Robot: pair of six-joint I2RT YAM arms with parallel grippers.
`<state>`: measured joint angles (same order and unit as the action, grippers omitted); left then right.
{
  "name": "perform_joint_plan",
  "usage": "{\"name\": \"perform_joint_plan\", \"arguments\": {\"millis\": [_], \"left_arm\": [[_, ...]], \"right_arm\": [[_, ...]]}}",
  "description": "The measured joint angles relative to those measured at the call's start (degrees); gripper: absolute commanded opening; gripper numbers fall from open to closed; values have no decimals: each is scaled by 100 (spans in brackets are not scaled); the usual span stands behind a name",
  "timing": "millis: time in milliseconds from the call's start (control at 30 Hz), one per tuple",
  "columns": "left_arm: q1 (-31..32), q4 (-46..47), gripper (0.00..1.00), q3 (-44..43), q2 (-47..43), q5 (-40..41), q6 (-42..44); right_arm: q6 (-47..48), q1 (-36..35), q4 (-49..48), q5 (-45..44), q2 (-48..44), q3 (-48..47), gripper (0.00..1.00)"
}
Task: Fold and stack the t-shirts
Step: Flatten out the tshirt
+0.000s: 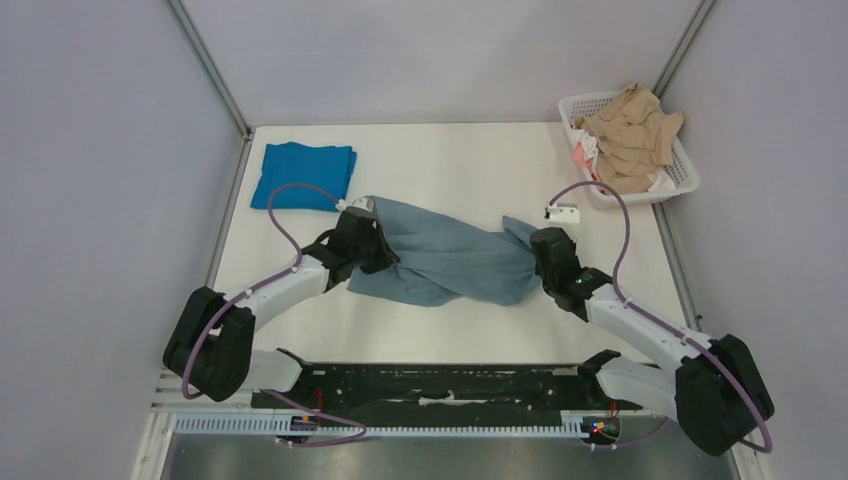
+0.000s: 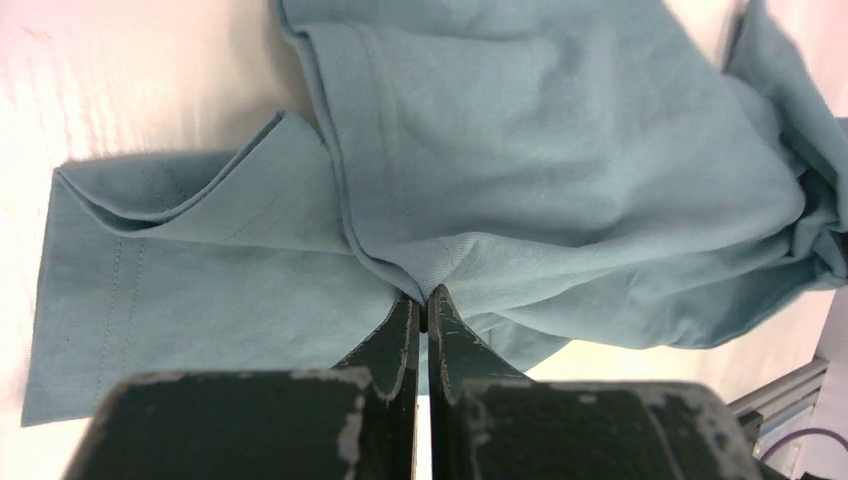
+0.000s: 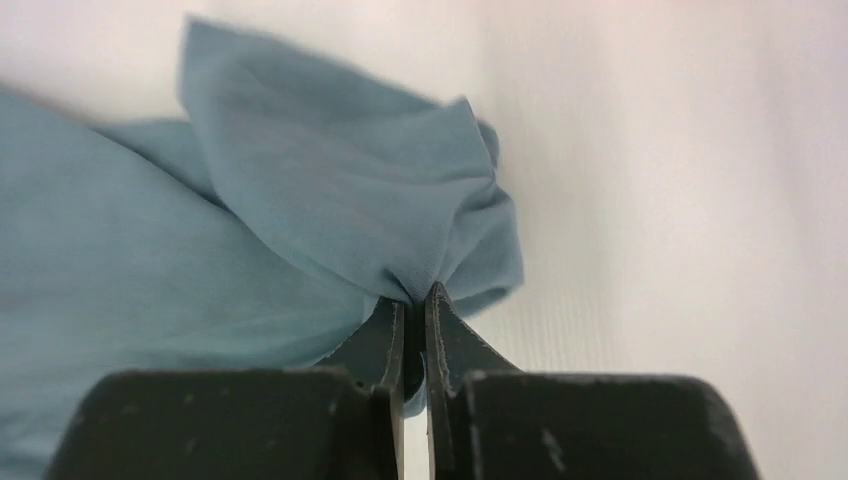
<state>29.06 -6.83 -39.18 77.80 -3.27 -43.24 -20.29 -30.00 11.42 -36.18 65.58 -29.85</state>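
The slate grey-blue t-shirt [image 1: 450, 262] hangs bunched and twisted between my two grippers over the middle of the table. My left gripper [image 1: 372, 240] is shut on its left end; in the left wrist view the jaws [image 2: 423, 300] pinch a fold of the cloth [image 2: 560, 170], with a sleeve spread to the left. My right gripper [image 1: 540, 250] is shut on its right end; in the right wrist view the jaws [image 3: 412, 298] pinch a gathered corner of the shirt [image 3: 330, 190]. The cobalt blue t-shirt [image 1: 303, 175] lies folded at the back left of the table.
A white lattice basket [image 1: 683, 170] with tan and other clothes [image 1: 628, 135] stands at the back right. A small white part of the arm sits just behind my right gripper. Grey walls close in both sides.
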Motion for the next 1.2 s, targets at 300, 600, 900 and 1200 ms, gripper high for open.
{"name": "perform_joint_plan", "arguments": {"millis": [300,600,900,1200], "left_arm": [[0,-870,2,-1563,-1069,529,227],[-4,-1434,2,-3748,-2210,761,750],[-4,-2028,2,-6004,-1696,575,1257],[-83,-2177,2,-6743,-470,1167,1825]], "right_arm": [[546,330,-422,990,-1266,-1078,0],[719,328,-393,1670,-1731,-3163,0],[1036,328,-173,1926,-1427,-5163,0],[1744,382,-562,1366,-42,-5971,0]]}}
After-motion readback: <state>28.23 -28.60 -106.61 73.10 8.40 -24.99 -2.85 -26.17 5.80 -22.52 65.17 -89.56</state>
